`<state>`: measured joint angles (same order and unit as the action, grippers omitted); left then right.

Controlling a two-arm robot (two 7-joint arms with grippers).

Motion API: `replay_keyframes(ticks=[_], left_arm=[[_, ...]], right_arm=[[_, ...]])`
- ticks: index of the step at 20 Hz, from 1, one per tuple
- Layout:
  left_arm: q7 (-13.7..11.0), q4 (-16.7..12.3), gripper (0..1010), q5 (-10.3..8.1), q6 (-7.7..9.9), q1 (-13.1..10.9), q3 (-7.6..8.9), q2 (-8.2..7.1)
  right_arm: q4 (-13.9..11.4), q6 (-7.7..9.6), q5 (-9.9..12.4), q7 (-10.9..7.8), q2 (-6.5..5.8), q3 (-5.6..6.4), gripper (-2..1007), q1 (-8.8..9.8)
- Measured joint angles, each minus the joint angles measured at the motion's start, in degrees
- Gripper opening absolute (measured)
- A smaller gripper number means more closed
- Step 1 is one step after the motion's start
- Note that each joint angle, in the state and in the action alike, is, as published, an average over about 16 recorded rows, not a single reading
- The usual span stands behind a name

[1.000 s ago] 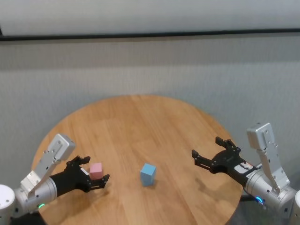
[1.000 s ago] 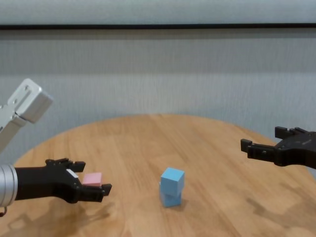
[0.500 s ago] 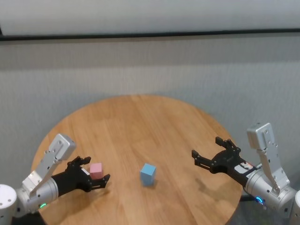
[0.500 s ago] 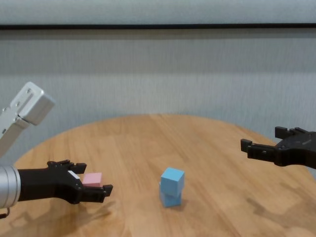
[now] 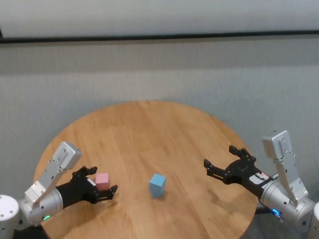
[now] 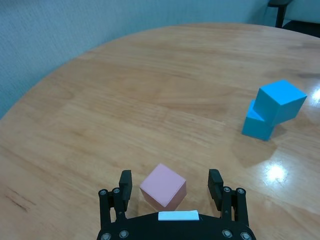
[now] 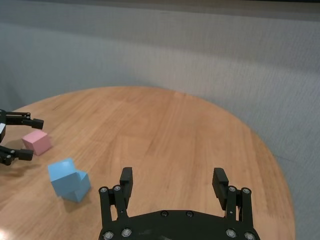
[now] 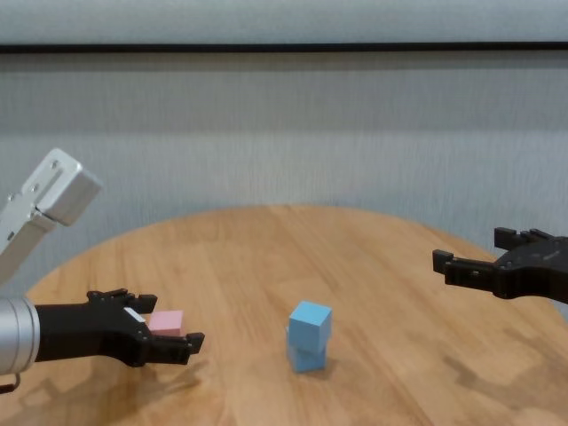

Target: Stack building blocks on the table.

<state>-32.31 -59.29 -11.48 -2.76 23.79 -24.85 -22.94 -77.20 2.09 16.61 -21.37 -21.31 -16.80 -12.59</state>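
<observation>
One pink block (image 6: 163, 186) sits between the open left gripper's (image 6: 170, 184) fingers.

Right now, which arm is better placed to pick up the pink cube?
Left. Its open tool already straddles the pink cube; the right tool hovers open across the table, beyond the blue stack.

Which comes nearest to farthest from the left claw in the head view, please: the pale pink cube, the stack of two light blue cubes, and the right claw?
1. The matte pale pink cube, lying between the fingers of the open left claw, on the table's left.
2. The stack of two light blue cubes, near the middle of the round wood-plank table.
3. The open right claw, over the table's right side.
</observation>
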Motion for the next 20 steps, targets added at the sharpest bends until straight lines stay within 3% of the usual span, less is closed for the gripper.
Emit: replay_keyframes(ticks=[20], left_arm=[[-0.5, 1.8, 998, -0.34, 0.21, 0.8, -0.18, 0.64]], right_arm=[[0.0, 0.00, 0.0, 0.00, 0.00, 0.00, 1004, 0.00]])
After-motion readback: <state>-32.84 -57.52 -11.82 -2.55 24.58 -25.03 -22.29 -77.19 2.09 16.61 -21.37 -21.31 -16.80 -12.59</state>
